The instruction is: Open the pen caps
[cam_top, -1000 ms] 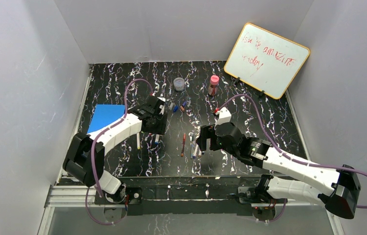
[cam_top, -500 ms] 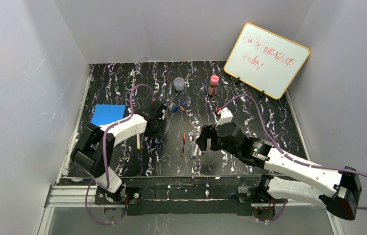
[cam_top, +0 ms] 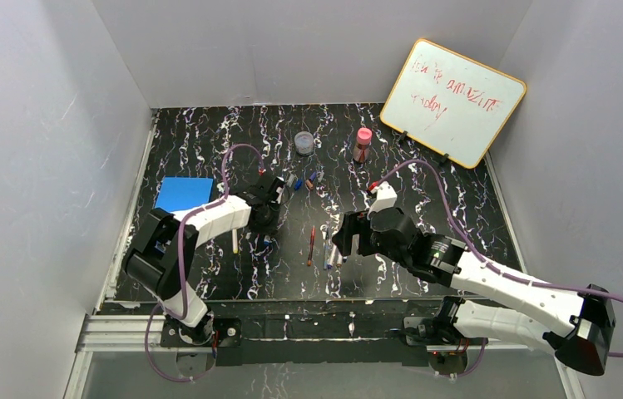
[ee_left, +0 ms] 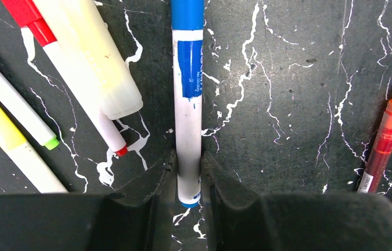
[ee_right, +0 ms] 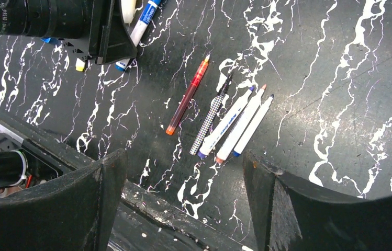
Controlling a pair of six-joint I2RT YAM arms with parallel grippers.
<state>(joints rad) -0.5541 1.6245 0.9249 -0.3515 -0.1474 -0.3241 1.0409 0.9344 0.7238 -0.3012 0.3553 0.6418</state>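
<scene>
We've got the left gripper (ee_left: 188,172), jaws pinched onto the blue marker (ee_left: 188,130) lying on the desk (ee_left: 288,78), its blue cap (ee_left: 187,10) still on. The right gripper (ee_right: 183,162) gapes wide and empty above the uncapped markers (ee_right: 235,123). Loose caps (cam_top: 295,184) lie farther back, so we judge it's mostly done, with at least this one left.

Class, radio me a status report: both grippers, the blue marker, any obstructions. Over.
Left gripper shut on blue marker tail, cap on. Right gripper open, empty, above uncapped pens. Yellow highlighter close beside, not touching.
</scene>
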